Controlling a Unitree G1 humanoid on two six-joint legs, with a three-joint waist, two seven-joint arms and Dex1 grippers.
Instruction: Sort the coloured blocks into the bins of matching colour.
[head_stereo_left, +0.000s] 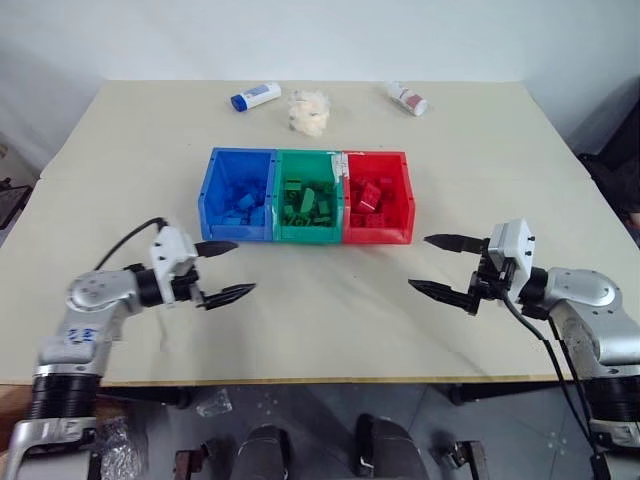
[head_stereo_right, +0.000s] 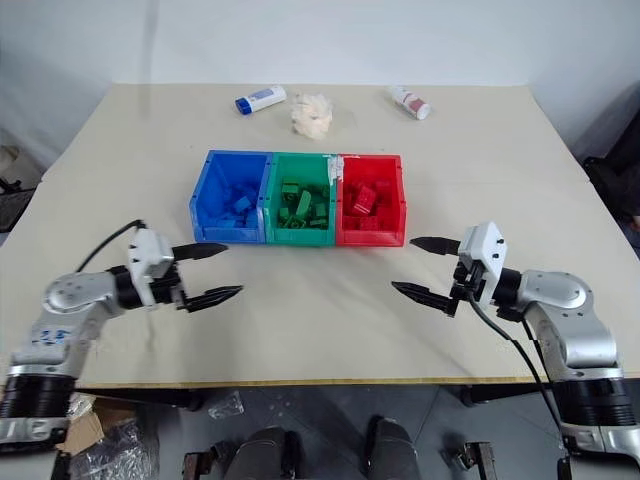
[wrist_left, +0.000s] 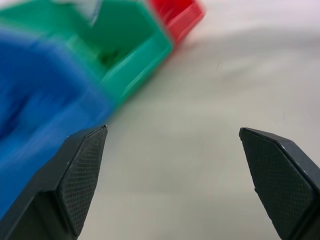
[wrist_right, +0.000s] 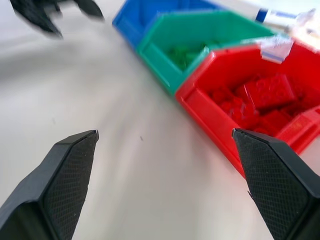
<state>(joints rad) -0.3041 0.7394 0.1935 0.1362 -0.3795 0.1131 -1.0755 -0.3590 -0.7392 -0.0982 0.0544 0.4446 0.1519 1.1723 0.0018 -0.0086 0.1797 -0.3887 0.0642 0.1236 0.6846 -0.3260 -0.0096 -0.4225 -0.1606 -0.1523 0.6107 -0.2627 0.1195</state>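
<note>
- Left gripper (head_stereo_left: 226, 270), lower left of the frame: fingers spread wide, empty, above the bare table (head_stereo_left: 330, 320).
- Right gripper (head_stereo_left: 440, 265), lower right: fingers spread wide, empty.
- Bins at centre frame, in one joined row: blue bin (head_stereo_left: 215, 195), green bin (head_stereo_left: 280, 232), red bin (head_stereo_left: 405, 200).
- Blocks lie inside matching bins: blue blocks (head_stereo_left: 243, 205), green blocks (head_stereo_left: 305, 200), red blocks (head_stereo_left: 368, 195).
- Upper frame: two capped tubes (head_stereo_left: 255, 97) and a fluffy wad (head_stereo_left: 309, 111).

A white plastic tube with a blue cap (head_stereo_left: 255, 97), a whitish fluffy wad (head_stereo_left: 309, 111) and a white tube with a red label (head_stereo_left: 407, 98) lie on the beige tabletop (head_stereo_left: 330, 320), well beyond both grippers.
</note>
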